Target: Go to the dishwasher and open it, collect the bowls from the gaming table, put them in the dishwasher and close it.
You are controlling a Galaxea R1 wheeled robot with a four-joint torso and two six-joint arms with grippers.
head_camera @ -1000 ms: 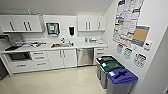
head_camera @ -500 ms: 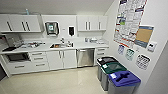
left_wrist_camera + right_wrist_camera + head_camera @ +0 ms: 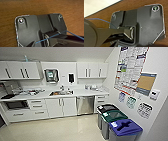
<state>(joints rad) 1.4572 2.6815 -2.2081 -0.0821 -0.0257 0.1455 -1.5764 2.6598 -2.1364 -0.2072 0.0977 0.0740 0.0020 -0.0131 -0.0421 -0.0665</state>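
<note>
Since 1 second ago our view has edged slightly forward. The dishwasher [image 3: 85, 105] stands shut under the counter [image 3: 82, 92], straight ahead, slightly right across open floor [image 3: 57, 129]. We cannot tell either gripper's finger state.

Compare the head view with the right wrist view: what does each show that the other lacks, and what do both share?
Head view alone: the dishwasher, shut, under the counter, with a sink, white cabinets, bins and wall posters. Right wrist view alone: a brown wood-grain surface, the robot's dark plate and a blue cable. Both share a pale floor.
</note>
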